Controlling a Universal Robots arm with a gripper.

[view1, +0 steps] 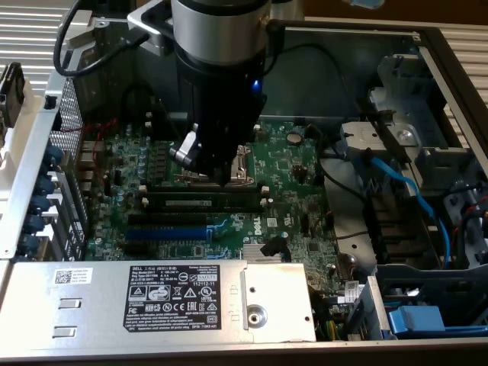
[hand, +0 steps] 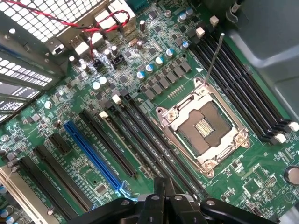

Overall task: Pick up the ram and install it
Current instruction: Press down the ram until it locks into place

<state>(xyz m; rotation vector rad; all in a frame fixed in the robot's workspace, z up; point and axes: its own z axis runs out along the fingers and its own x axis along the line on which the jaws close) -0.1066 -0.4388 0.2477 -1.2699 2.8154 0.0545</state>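
Observation:
The ram [view1: 204, 200] looks like a long dark stick with pale markings, standing on edge in a memory slot of the green motherboard [view1: 293, 164]. My gripper [view1: 219, 177] hangs straight above the board just behind that stick, over the metal processor socket [hand: 205, 128]. In the wrist view my gripper [hand: 164, 186] is shut, its black fingers pressed together with nothing visible between them. They sit above the row of long black slots [hand: 140, 135] beside the socket. From this angle I cannot pick the stick out among those slots.
A long blue slot [hand: 96, 156] runs beside the black ones. The grey power supply [view1: 152, 297] with its black label covers the near side of the case. Blue cables [view1: 404, 191] and a drive bracket lie at the exterior view's right. Red wires [hand: 93, 28] cross near the rear ports.

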